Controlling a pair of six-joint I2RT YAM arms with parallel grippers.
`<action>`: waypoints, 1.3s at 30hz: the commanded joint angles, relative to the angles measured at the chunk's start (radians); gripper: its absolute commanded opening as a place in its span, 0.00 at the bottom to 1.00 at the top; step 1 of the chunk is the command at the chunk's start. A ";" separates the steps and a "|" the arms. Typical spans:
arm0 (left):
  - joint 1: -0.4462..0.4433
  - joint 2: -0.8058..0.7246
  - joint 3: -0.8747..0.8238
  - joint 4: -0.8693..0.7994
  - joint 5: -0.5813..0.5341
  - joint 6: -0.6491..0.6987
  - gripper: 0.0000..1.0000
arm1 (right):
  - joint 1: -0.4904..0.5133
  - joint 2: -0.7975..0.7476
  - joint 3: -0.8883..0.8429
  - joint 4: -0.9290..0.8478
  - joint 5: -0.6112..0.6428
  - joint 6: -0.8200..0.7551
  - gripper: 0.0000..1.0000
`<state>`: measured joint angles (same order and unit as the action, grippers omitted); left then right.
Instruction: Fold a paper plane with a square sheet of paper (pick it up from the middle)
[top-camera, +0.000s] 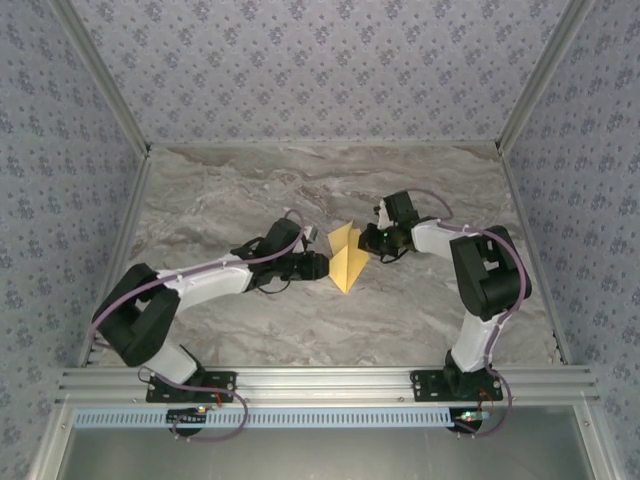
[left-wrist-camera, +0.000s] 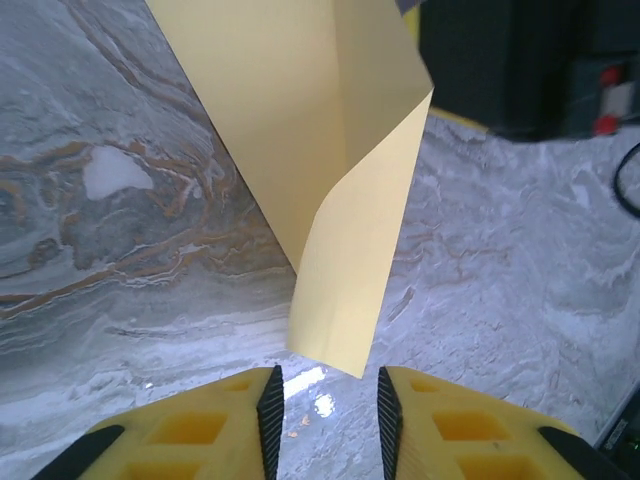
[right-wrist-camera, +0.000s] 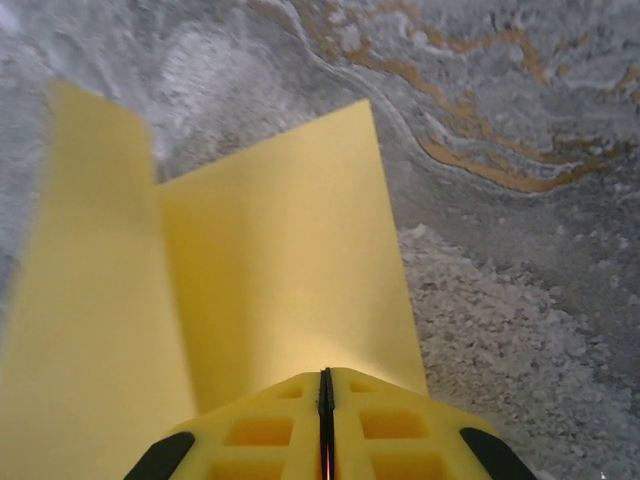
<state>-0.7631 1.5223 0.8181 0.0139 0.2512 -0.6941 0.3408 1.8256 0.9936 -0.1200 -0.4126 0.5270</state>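
Right wrist view: the right gripper (right-wrist-camera: 324, 385) is nearly shut and pressed on the square sheet of paper (right-wrist-camera: 280, 280), holding it down on the middle of the table (right-wrist-camera: 520, 250), probably so the left gripper (left-wrist-camera: 328, 400), fingers spread, can catch the raised flap.

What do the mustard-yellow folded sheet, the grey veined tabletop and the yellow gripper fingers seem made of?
The mustard-yellow folded sheet: thin matte paper; it holds a sharp crease and curls. The grey veined tabletop: glossy marble or a printed imitation; a glare spot shows. The yellow gripper fingers: probably moulded plastic, with hollow cells.
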 joint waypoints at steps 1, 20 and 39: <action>-0.006 -0.061 -0.041 0.036 -0.070 -0.038 0.36 | 0.014 0.056 0.047 -0.063 0.044 -0.024 0.10; -0.117 -0.222 -0.217 0.157 -0.142 -0.084 0.42 | 0.235 -0.257 -0.307 -0.001 0.209 0.452 0.05; -0.155 -0.004 -0.133 0.194 -0.078 0.086 0.60 | 0.179 -0.402 -0.357 0.051 0.096 0.312 0.21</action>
<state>-0.9112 1.4937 0.6361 0.1871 0.1478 -0.6750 0.5247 1.4399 0.6502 -0.0837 -0.2890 0.8600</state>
